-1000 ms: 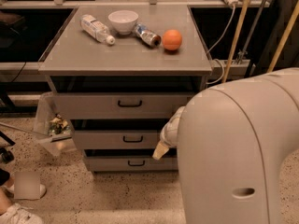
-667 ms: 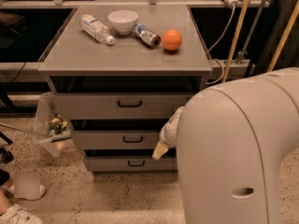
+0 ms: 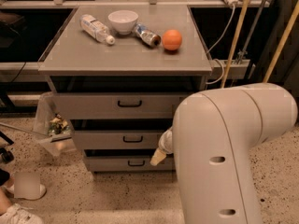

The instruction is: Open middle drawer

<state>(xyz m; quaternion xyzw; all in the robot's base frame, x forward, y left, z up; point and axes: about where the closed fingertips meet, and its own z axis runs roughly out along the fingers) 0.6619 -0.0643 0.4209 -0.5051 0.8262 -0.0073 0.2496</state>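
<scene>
Change since earlier frame: arm point(image 3: 224, 143) and gripper point(image 3: 159, 156) sit a little lower; desk point(image 3: 117, 55) and all three drawers are unmoved.
Gripper location: in front of the cabinet face, below the desk's front edge and toward its front right corner. It is level with the seam between the middle drawer point(image 3: 105, 140) and the lowest drawer point(image 3: 105, 164).
Gripper state: cannot tell whether spread or pressed together.
Middle drawer: second of three fronts under the desk's front edge; appears shut.
Handle point(image 3: 133, 138): black bar centred on that front, long axis parallel to the desk's front edge.
Key relation: handle lies from the gripper toward the desk's front left corner and slightly higher. It is near but not touching.
Arm nearer: single arm, nothing to compare.
Assessment: approach incomplete. Gripper needs a sideways shift along the front edge and a slight rise before any outward pull.
Risk: the lowest drawer's own handle point(image 3: 136, 163) is about as near, so a wrong-drawer grasp is possible.
</scene>
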